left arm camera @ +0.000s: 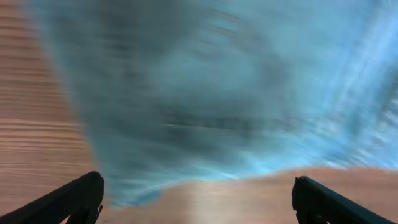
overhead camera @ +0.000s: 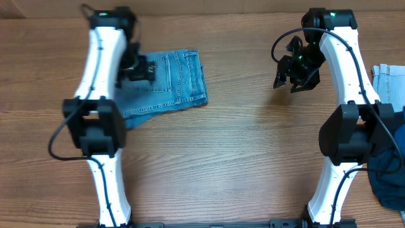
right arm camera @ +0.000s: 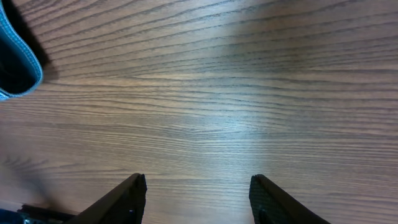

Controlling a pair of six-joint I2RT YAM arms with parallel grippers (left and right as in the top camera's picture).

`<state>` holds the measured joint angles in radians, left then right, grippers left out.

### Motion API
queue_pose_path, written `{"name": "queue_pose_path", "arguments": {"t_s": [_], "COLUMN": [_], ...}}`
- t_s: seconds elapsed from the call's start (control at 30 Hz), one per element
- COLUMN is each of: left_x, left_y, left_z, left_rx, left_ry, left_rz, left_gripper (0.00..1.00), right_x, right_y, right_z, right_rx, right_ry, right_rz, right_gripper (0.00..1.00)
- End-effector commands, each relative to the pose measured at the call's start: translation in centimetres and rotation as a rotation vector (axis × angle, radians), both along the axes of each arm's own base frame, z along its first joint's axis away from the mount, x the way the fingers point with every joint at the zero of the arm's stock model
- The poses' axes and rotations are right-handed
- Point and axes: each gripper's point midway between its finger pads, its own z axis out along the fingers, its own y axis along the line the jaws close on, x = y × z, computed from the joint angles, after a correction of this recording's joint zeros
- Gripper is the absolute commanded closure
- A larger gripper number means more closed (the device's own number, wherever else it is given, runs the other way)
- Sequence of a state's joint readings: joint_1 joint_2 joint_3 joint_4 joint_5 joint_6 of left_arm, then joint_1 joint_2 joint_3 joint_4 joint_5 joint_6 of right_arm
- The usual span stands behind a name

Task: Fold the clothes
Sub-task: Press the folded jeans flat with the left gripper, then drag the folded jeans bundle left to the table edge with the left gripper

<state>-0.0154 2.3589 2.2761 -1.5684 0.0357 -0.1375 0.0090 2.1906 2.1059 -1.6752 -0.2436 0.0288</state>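
Observation:
A pair of folded light-blue jeans shorts (overhead camera: 166, 85) lies on the wooden table at the upper left. My left gripper (overhead camera: 144, 68) hovers over its left part, open and empty. In the left wrist view the denim (left arm camera: 217, 93) is a blur filling most of the frame, with both fingers wide apart below it (left arm camera: 198, 202). My right gripper (overhead camera: 292, 79) is open and empty over bare wood at the upper right; the right wrist view shows its fingers apart (right arm camera: 198, 199) above the table.
A light-blue denim piece (overhead camera: 391, 79) lies at the right edge, with a dark blue garment (overhead camera: 389, 171) below it by the right arm's base. A blue denim corner (right arm camera: 15, 59) shows at the left edge of the right wrist view.

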Motion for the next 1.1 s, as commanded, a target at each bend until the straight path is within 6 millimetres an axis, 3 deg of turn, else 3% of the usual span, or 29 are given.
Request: {"name": "queue_pose_path", "arguments": {"t_s": [0.0,0.1,0.2,0.3,0.43,0.47,0.57,0.6,0.63,0.73,0.83,1.0,1.07], "left_x": [0.7,1.3,0.4,0.7,0.4,0.1,-0.5,-0.6,-0.7,0.6,0.9,-4.6,-7.2], "left_y": [5.4,6.0,5.7,2.0,0.6,0.4,0.5,0.8,1.2,4.3,12.6,24.7,27.6], "left_z": [-0.2,-2.2,-6.0,-8.2,-9.4,-9.5,-9.5,-9.4,-9.2,-6.0,-2.9,0.1,0.5], "left_rx": [-0.083,-0.229,-0.276,-0.494,-0.586,-0.595,-0.600,-0.601,-0.602,-0.634,-0.502,-0.430,-0.421], "left_ry": [-0.039,-0.081,-0.066,-0.150,-0.173,-0.165,-0.142,-0.134,-0.134,-0.219,-0.296,-0.375,-0.382], "left_rz": [0.189,0.147,0.103,-0.028,-0.020,-0.019,-0.006,0.004,0.017,0.121,0.460,0.835,0.925], "left_gripper": [0.00,0.00,0.00,0.00,0.04,0.12,0.89,0.96,0.96,0.96,0.96,0.96,0.96], "right_x": [0.4,0.3,0.1,0.0,-0.1,-0.1,-0.1,-0.1,-0.1,-0.1,-0.1,0.0,0.0], "right_y": [0.0,0.0,0.0,0.0,0.1,0.0,0.0,0.0,0.0,0.1,0.1,0.1,0.1], "right_z": [2.7,2.7,2.7,2.7,2.7,2.7,2.7,2.7,2.7,2.7,2.7,2.7,2.7], "right_rx": [-0.006,-0.005,-0.005,-0.005,-0.005,-0.005,-0.005,-0.005,-0.005,-0.005,-0.002,-0.002,-0.002], "right_ry": [-0.086,-0.085,-0.077,-0.069,-0.068,-0.067,-0.067,-0.068,-0.067,-0.067,-0.066,-0.068,-0.071], "right_rz": [0.008,0.008,0.007,0.007,0.007,0.007,0.007,0.007,0.007,0.007,0.003,0.003,0.003], "right_gripper": [0.42,0.42,0.42,0.42,0.42,0.42,0.42,0.42,0.42,0.42,0.43,0.43,0.43]}}
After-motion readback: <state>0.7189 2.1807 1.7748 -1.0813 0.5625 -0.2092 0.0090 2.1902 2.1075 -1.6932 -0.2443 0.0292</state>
